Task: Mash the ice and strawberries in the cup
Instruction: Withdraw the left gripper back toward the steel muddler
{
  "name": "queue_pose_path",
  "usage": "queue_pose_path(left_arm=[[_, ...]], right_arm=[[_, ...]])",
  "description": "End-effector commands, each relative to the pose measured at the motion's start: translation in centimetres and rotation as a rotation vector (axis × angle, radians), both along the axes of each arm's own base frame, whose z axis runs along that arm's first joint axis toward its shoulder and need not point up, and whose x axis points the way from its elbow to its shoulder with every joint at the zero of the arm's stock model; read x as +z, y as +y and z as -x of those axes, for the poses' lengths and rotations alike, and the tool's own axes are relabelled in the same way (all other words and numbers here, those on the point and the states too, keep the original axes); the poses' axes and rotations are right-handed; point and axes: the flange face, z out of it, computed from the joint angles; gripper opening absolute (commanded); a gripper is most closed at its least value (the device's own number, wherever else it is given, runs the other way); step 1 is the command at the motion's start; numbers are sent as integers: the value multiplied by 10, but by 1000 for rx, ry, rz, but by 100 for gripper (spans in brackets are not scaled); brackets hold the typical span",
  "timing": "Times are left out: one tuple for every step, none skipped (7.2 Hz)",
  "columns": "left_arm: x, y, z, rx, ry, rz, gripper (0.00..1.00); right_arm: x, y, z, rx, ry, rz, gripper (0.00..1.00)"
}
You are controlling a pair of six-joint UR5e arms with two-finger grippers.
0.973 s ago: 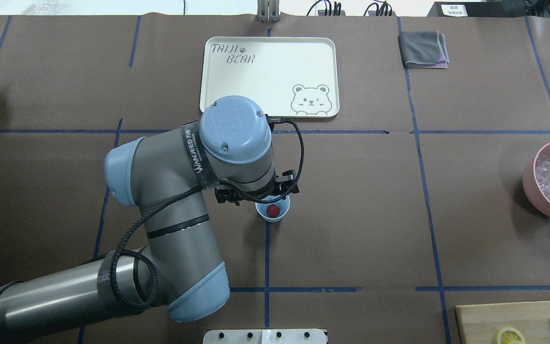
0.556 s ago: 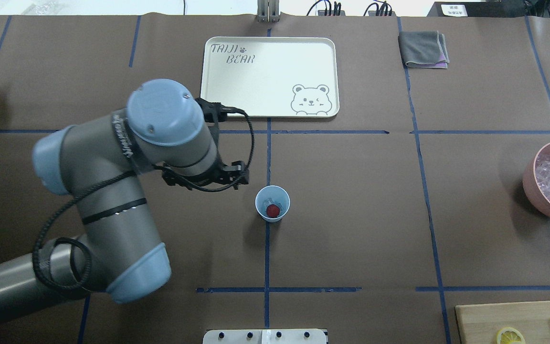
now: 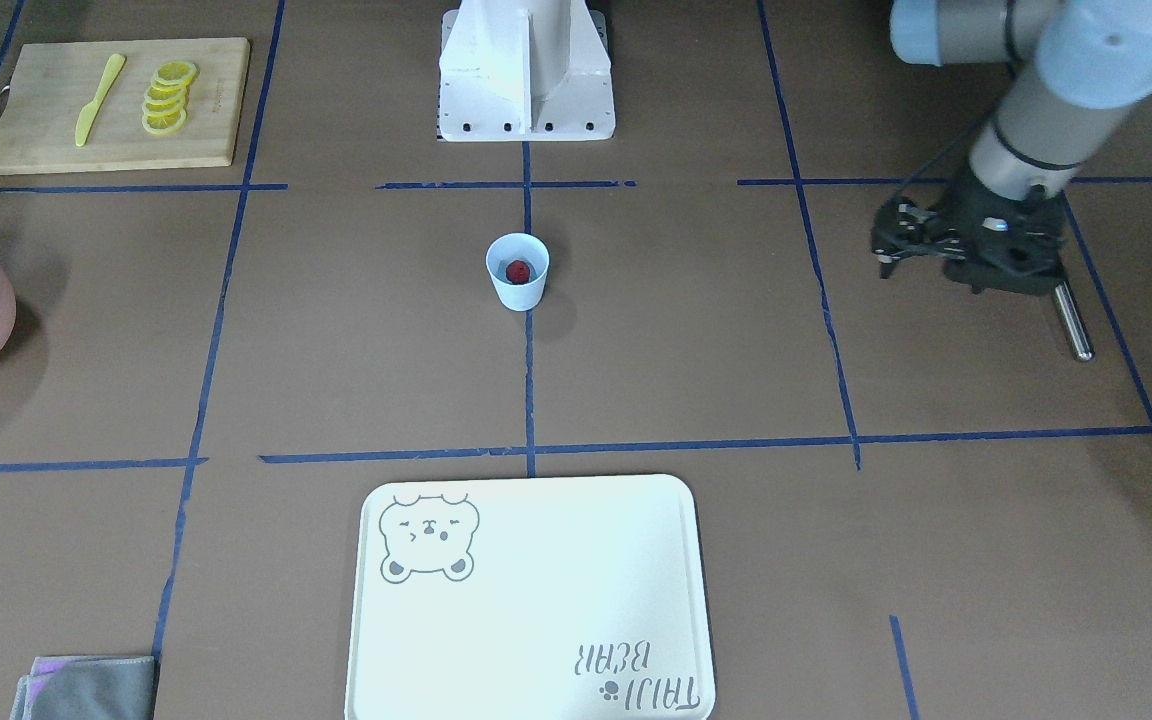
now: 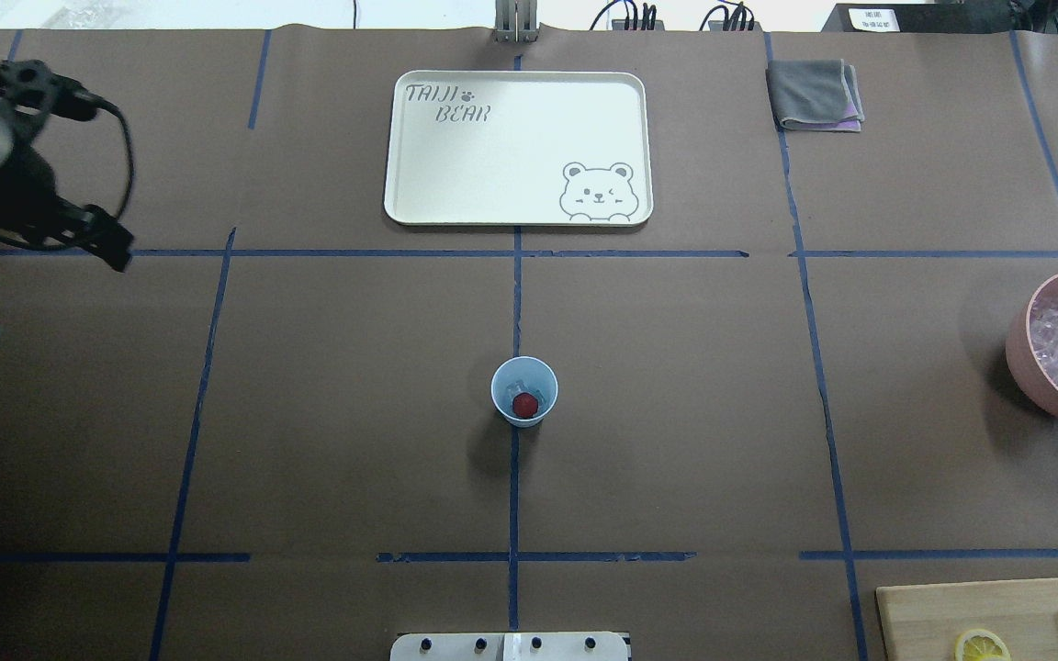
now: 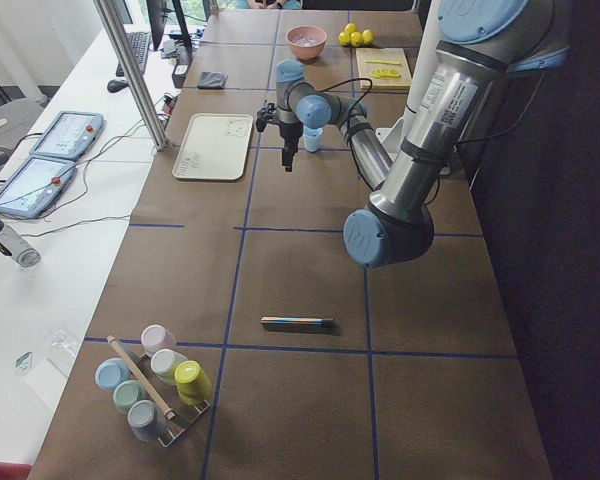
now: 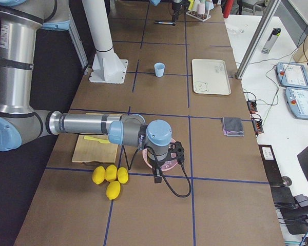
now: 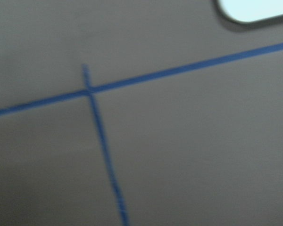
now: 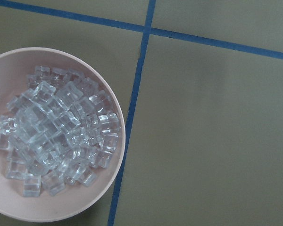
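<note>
Cup (image 4: pixel 546 384) with strawberry (image 4: pixel 523 404) sits well apart from left fingers (image 3: pixel 891 246), seemingly spread and empty; right fingers' (image 6: pixel 157 177) opening: wide.

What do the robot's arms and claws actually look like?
Both arms are silver-grey tubes joined by rounded light-blue caps: left arm, right arm. Each ends in a black gripper: left gripper, right gripper. A black cable loops loosely off each wrist. A white printed label wraps one left-arm tube.
</note>
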Motion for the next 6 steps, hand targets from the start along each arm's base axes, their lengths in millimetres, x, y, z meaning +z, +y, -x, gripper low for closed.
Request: queue_pose_path(left_arm=[[122, -12, 134, 44, 58, 41, 100], [153, 1, 150, 44, 48, 72, 100], [165, 8, 159, 32, 44, 94, 100], [174, 17, 164, 22, 41, 113, 100], [182, 26, 167, -10, 39, 144, 100], [199, 33, 168, -65, 43, 143, 100]], right_arm=[[-1, -1, 0, -1, 0, -4, 99], [-2, -1, 0, -1, 0, -6, 99], [-3, -1, 0, 1, 0, -9, 99], [-3, -2, 0, -1, 0, -9, 99], [-3, -2, 0, -1, 0, -9, 99], [-4, -2, 0, -1, 0, -10, 99]])
